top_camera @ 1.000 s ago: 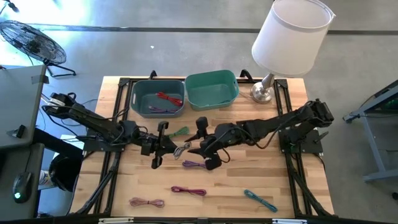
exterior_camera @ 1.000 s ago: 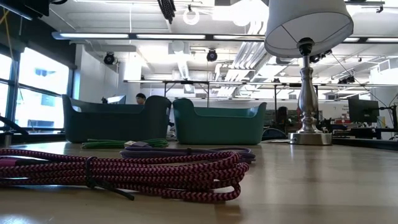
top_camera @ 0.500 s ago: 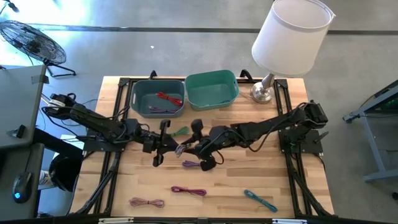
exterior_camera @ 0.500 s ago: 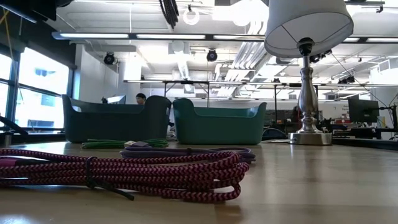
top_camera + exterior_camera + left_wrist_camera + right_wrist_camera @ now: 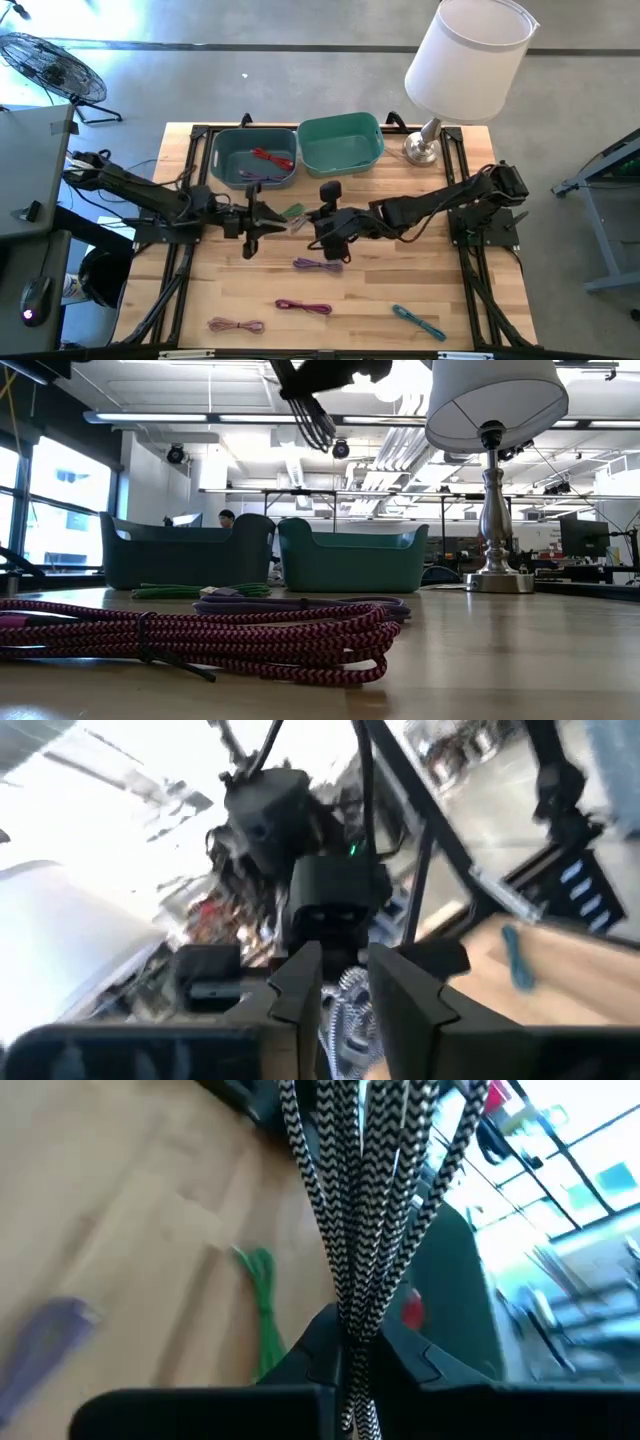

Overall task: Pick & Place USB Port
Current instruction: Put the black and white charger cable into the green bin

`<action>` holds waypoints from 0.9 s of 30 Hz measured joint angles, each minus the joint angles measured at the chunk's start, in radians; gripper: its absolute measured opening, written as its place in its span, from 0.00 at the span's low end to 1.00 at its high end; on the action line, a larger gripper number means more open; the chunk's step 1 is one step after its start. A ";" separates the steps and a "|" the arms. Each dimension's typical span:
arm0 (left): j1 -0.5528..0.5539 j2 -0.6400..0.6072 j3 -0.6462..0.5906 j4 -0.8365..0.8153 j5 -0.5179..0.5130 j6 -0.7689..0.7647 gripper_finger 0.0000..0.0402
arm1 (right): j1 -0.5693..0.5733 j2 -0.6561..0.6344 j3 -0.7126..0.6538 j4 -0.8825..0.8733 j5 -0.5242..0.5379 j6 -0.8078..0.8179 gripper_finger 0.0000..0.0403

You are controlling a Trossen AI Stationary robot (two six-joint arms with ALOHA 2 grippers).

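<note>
A black-and-white braided cable bundle (image 5: pixel 370 1200) hangs in the air between my two grippers, above the middle of the table (image 5: pixel 298 222). My right gripper (image 5: pixel 350 1342) is shut on it. My left gripper (image 5: pixel 345 982) faces it from the table's left, with the coil (image 5: pixel 345 1010) between its fingers. In the low view the cable's loops (image 5: pixel 315 420) hang from a dark gripper at the top. A grey-blue bin (image 5: pixel 222 160) and a teal bin (image 5: pixel 340 143) stand at the far edge. My left gripper has the cable's coil (image 5: pixel 347 1005) between its two fingers, reaching level from the table's left. The bundle is clear of the table. Which part of it the fingers are on does not show. My right gripper pinches the gathered strands (image 5: pixel 352 1315) between its two fingers, coming from the table's right. Several strands run together through the hold and fan out beyond the fingertips. The bundle is lifted clear of the table.
Loose cable bundles lie on the table: green (image 5: pixel 291 212), purple (image 5: pixel 312 264), magenta (image 5: pixel 303 307), pink (image 5: pixel 236 325) and blue (image 5: pixel 418 321). The grey-blue bin holds a red cable (image 5: pixel 270 157) and a purple one. A lamp (image 5: pixel 423 148) stands at the far right.
Both grippers have gone a little toward the table's far edge with the black-and-white cable, which now hangs clear of the table. My left gripper has moved slightly toward the table's far edge. In the low view the hanging loops have come further into the picture.
</note>
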 joint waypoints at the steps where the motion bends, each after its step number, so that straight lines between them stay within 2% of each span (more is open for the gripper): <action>1: 0.000 -0.033 0.000 -0.054 -0.017 0.003 0.22 | 0.000 -0.004 0.000 -0.015 0.039 0.002 0.05; 5: 0.000 -0.173 0.000 -0.270 -0.093 0.004 0.25 | -0.023 -0.013 0.001 -0.113 0.271 -0.042 0.05; 7: 0.000 -0.225 0.000 -0.372 -0.122 0.002 0.25 | -0.068 -0.011 0.001 -0.169 0.302 -0.051 0.05; 12: 0.000 -0.302 0.000 -0.537 -0.138 0.005 0.26 | -0.233 -0.011 0.002 -0.213 0.168 -0.038 0.05; 17: 0.000 -0.306 0.000 -0.619 -0.145 0.057 0.26 | -0.400 -0.011 0.003 -0.216 0.027 -0.029 0.05; 19: 0.000 -0.302 0.000 -0.632 -0.145 0.028 0.26 | -0.455 -0.011 0.003 -0.233 -0.012 -0.014 0.06; 24: 0.000 -0.300 -0.001 -0.657 -0.147 -0.033 0.26 | -0.538 -0.011 0.003 -0.238 -0.118 0.067 0.24; 27: 0.000 -0.300 -0.001 -0.681 -0.147 -0.032 0.26 | -0.553 -0.011 0.003 -0.238 -0.139 0.097 0.36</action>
